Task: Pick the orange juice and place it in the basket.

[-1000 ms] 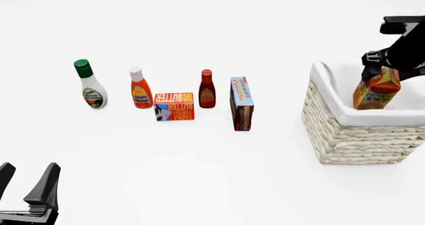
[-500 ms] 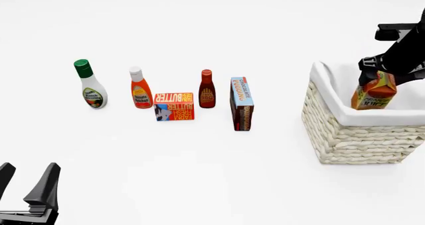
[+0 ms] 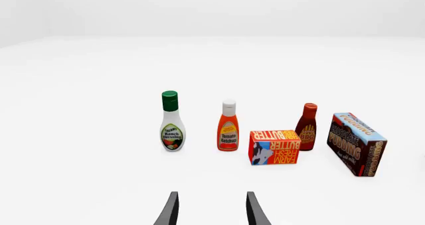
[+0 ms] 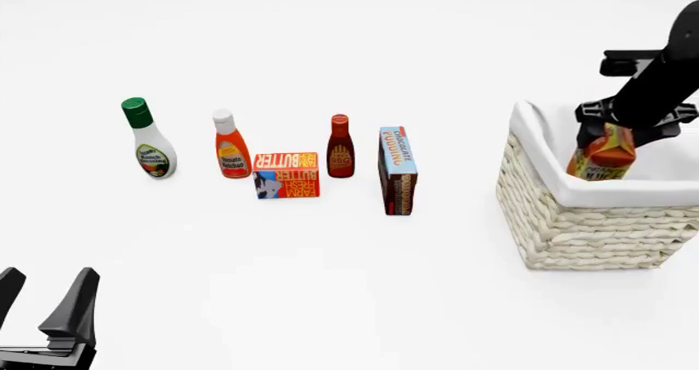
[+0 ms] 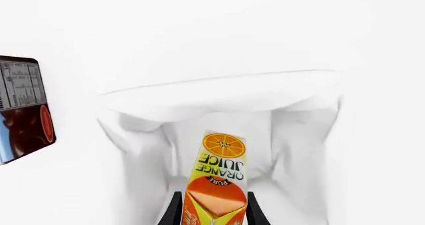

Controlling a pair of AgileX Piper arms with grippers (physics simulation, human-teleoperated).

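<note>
We see our right pincer (image 4: 607, 128) clamped on the gabled top of the orange juice (image 4: 602, 158), one finger on each side of the carton in the right wrist view. The carton (image 5: 216, 182) hangs tilted inside the basket (image 4: 579, 223), its lower part hidden behind the white liner folded over the near rim; we cannot tell whether it touches the bottom. The basket stands at the right of the tabletop (image 4: 349, 288).

Our left pincer (image 4: 49, 321) hovers at the near left corner, its fingers (image 3: 170, 210) apart and holding nothing.

Across the middle of the tabletop stand, from left to right, a ranch dressing bottle (image 4: 146, 141) with a green cap, a tomato ketchup bottle (image 4: 231, 146), a butter box (image 4: 286, 175), a dark BBQ sauce bottle (image 4: 340, 147) and a chocolate pudding box (image 4: 398, 170), which is nearest the basket yet well apart from it.
</note>
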